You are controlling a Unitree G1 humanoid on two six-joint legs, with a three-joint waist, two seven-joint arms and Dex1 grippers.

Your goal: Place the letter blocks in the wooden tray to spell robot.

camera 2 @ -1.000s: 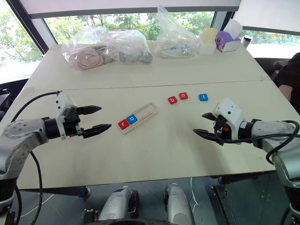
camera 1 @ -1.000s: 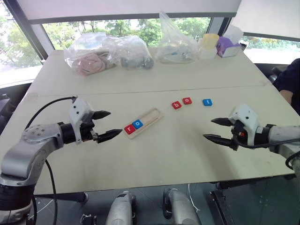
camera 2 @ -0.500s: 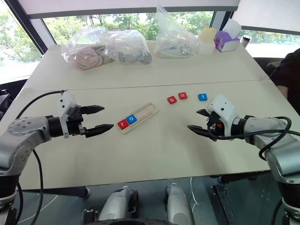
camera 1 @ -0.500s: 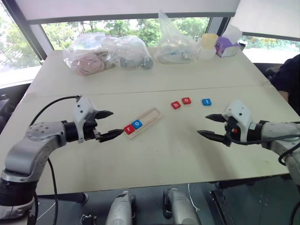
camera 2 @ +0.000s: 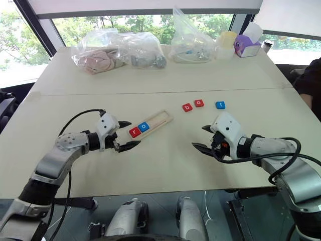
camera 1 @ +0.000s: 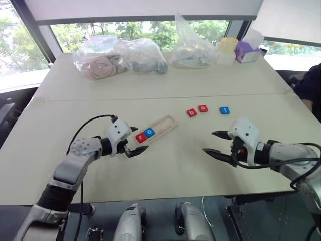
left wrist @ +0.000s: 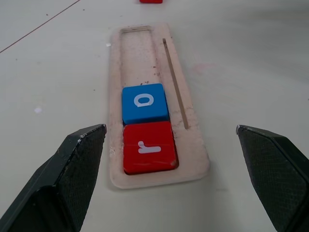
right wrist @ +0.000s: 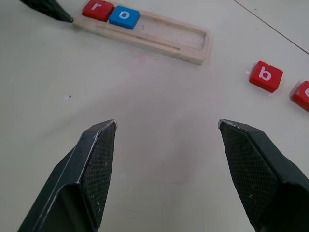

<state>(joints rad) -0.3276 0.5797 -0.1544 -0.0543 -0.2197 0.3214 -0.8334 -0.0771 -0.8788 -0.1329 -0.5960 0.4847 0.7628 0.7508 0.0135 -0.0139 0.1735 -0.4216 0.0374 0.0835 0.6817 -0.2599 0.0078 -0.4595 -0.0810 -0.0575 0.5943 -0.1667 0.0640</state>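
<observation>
- In the pale wood tray (left wrist: 192, 145), a red "r" tile (left wrist: 148, 147) and a blue "o" tile (left wrist: 144, 102) are seen.
- Beyond the tray, red "b" (camera 1: 191, 113), red (camera 1: 202, 108) and blue "t" (camera 1: 224, 110) tiles are seen.

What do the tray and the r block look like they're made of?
Tray: pale unfinished wood, it seems; matte, with a speckled, slightly rough floor and a thin slot cut along one side. The r block: probably painted wood or plastic; smooth red face with a mild sheen, rounded edges and a white letter. The look does not settle which.
</observation>
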